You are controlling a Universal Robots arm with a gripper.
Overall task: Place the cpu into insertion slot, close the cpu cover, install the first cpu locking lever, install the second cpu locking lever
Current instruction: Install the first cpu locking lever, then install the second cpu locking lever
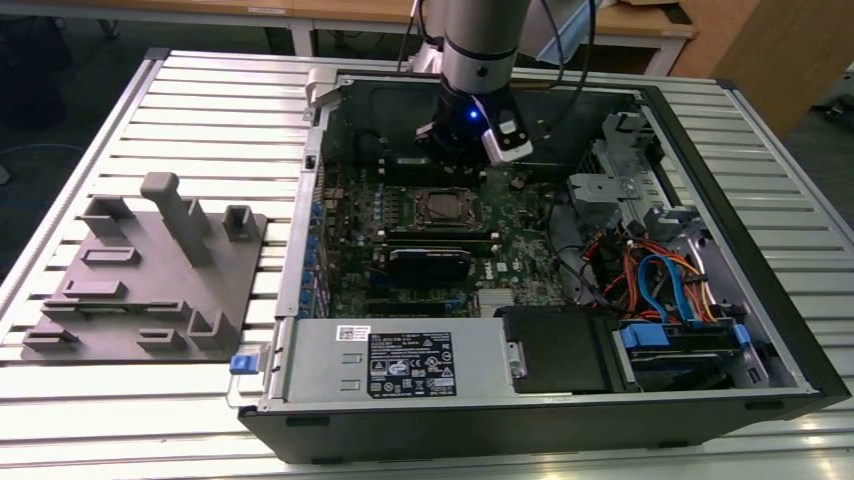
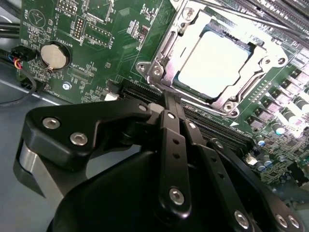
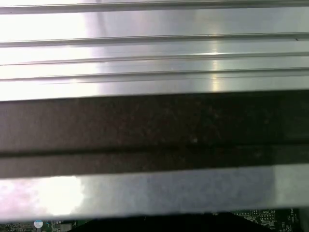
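One silvery cpu (image 2: 212, 65) (square, seated)

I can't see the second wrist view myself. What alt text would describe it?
A silver cpu sits in the insertion slot on a green motherboard, with the cpu cover lying around it. The robot's black claw, its fingers pressed together, points at the socket's near edge. A round coin battery sits on the board off to one side.

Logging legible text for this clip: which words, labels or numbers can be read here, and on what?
Black label on the grey metal box: too small to read.
White sticker beside it: too small to read.
White print on the motherboard, second wrist view: blurred, unreadable.
Nothing can be quoted.
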